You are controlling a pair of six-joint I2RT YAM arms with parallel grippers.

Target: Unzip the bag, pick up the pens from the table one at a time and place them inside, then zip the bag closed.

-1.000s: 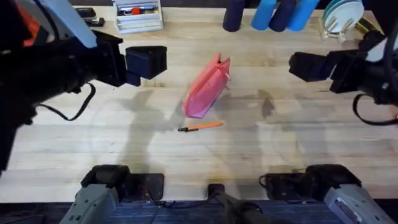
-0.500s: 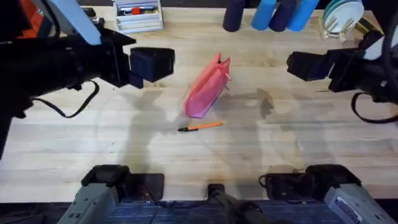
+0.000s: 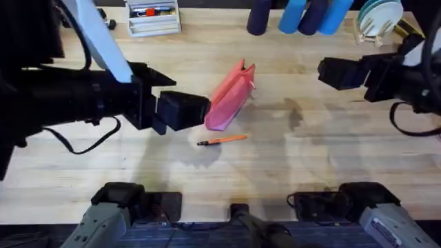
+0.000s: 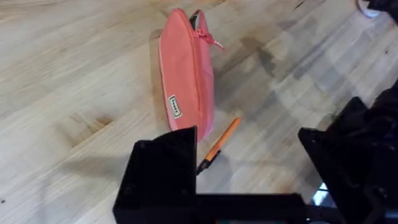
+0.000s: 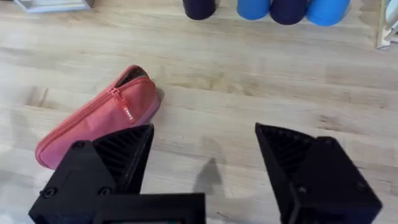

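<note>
The salmon-pink bag (image 3: pixel 231 96) lies slanted on the table (image 3: pixel 310 158), zipper side up. Its pull (image 4: pixel 214 42) sits near the far end, where a small dark gap shows. The orange pen (image 3: pixel 222 140) rests just in front of the bag's near end. My left gripper (image 3: pixel 189 110) hovers open beside that near end. In the left wrist view the pen (image 4: pixel 219 146) and the bag (image 4: pixel 185 74) lie beyond its spread fingers (image 4: pixel 163 171). My right gripper (image 3: pixel 325 71) stands open well to the right of the bag (image 5: pixel 99 115), holding nothing.
A white tray (image 3: pixel 153 17) with stubby markers sits at the back left. Dark and blue cylinders (image 3: pixel 303 14) stand along the back edge, with a plate rack (image 3: pixel 379 19) at the back right. Bare wood stretches in front of the pen.
My left arm has swung right and toward the front, bringing its gripper from the back left down beside the bag's near end. The right arm, bag and pen have stayed put.
</note>
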